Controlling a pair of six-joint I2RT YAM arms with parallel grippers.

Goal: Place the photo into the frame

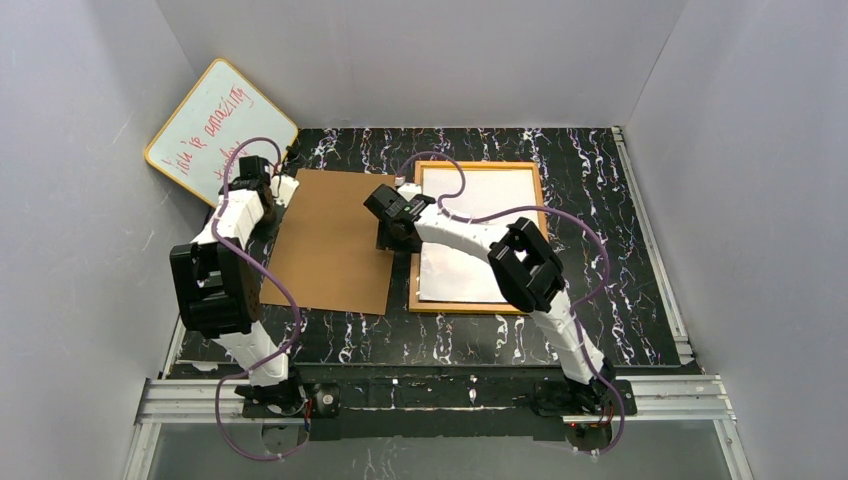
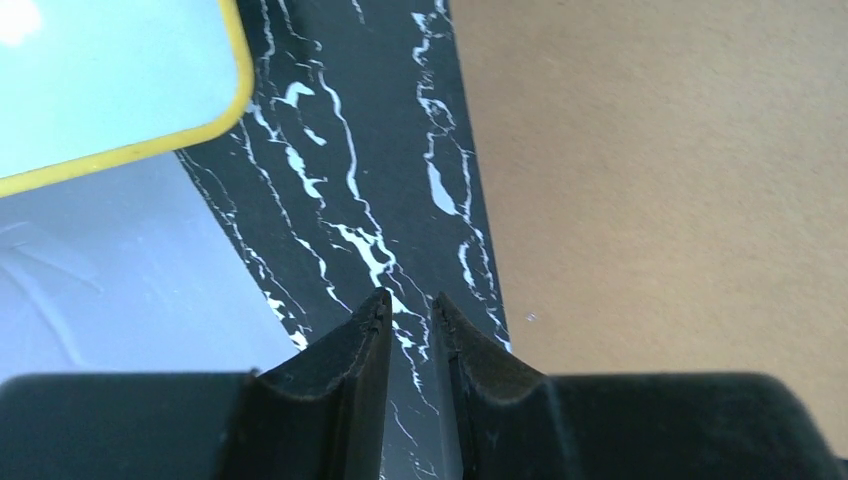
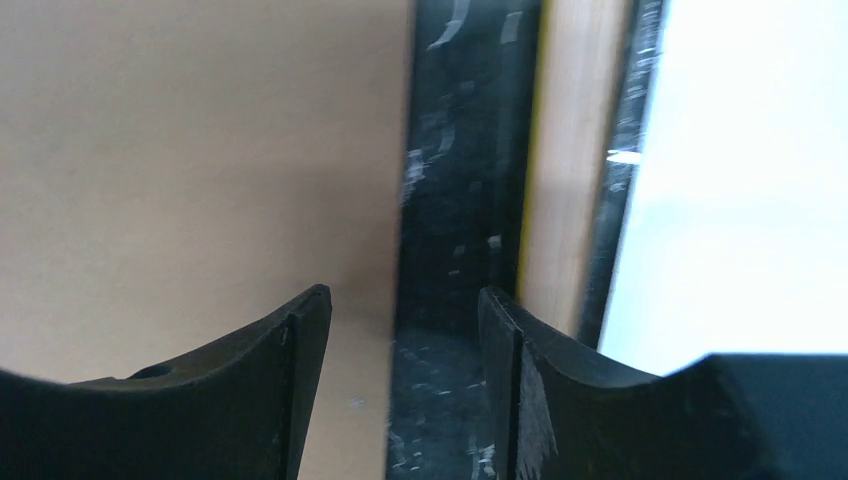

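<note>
**Right gripper over the gap at the frame's left rail; photo lies white side up inside the frame**

Far left of the frame, leaning on the wall: whiteboard (image 1: 215, 125), no part of this job; left gripper (image 2: 410, 305) hangs over the bare strip of table between that whiteboard and the far-left corner of the backing board, well apart from the frame; its fingers stand a narrow slit apart, nothing between them; backing board (image 1: 330, 240) lies flat just left of the frame, its right edge parallel to the frame's left rail, a thin band of table between the two; right gripper (image 3: 400, 300) hovers over that band, jaws apart and empty, one finger above the board's edge, the other beside the rail; frame (image 1: 455, 307) lies flat, orange-brown back up, long axis running from the arm bases toward the far wall; photo (image 1: 490, 190) lies inside the frame's opening, plain white back up, long axis the same as the frame's; right wrist view shows a thin dark strip between rail and white sheet; whether that is a gap or the frame's inner lip, cannot tell

Judgement: photo seated or nearly so; it lies immediately right of the right gripper, so the right arm is much the nearer; any nudge to square the sheet would run across the frame's short axis

Surface: black marbled table (image 1: 600, 250), flat, looks smooth; a thin sheet lying flat gives the fingers little edge to pinch

Room: grey walls (image 1: 760, 200) stand left, right and beyond the frame; bare table shows right of it and on its near side
</note>
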